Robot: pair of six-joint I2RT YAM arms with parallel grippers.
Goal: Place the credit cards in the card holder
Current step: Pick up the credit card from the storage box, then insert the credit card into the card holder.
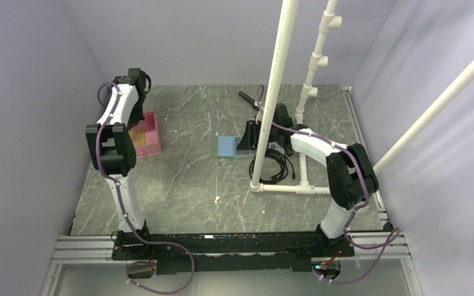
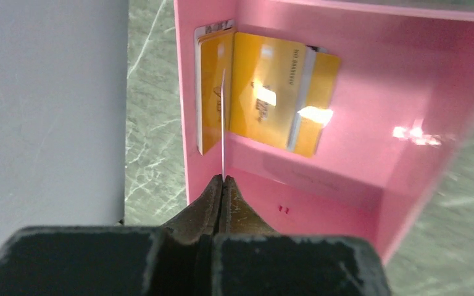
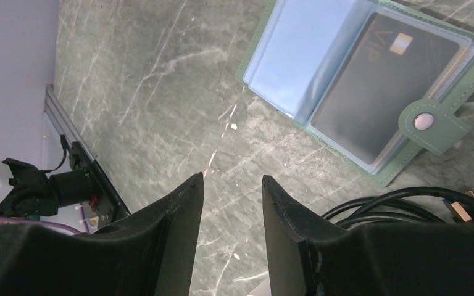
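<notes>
My left gripper [image 2: 224,180] is shut on a thin credit card [image 2: 223,123], seen edge-on and held upright over the pink tray [image 2: 370,80]. Several orange-yellow credit cards [image 2: 265,92] lie in the tray's left corner. The green card holder [image 3: 296,49] lies open on the table, showing pale blue sleeves, with a black card [image 3: 382,86] in one sleeve and its closure tab [image 3: 429,126] at the right. My right gripper [image 3: 232,179] is open and empty, above bare table just beside the holder. In the top view the holder [image 1: 228,147] lies mid-table and the tray [image 1: 151,132] at the left.
A white pipe frame [image 1: 274,92] stands right of centre, with its base by the right arm. Black coiled cables [image 3: 407,206] lie next to the holder. The grey left wall [image 2: 49,105] is close to the tray.
</notes>
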